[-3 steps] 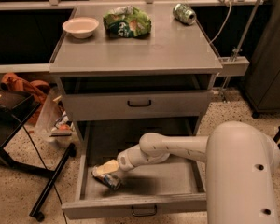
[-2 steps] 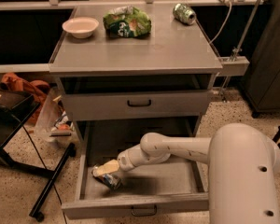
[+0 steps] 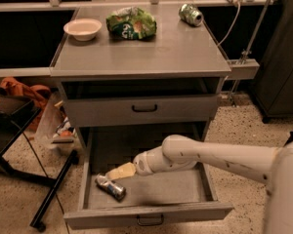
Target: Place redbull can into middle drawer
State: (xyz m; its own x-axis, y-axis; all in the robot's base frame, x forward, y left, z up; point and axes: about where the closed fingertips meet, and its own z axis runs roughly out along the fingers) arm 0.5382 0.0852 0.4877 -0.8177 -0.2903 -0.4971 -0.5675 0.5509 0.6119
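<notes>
Gripper [image 3: 118, 171] is low inside the open middle drawer [image 3: 185, 212] and off the redbull can [image 3: 111, 187]. A second ago it was right at the can, which still lies on its side on the drawer floor just beside it. Gripper opening: cannot tell. Placement looks done, so what's left is to retract.

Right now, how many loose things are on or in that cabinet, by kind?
Cans: 2 (redbull can in the middle drawer, green can on top)
Bowls: 1 (white bowl)
Bags: 1 (green bag)
Total: 4
The gripper is over the drawer, close to the redbull can.
</notes>
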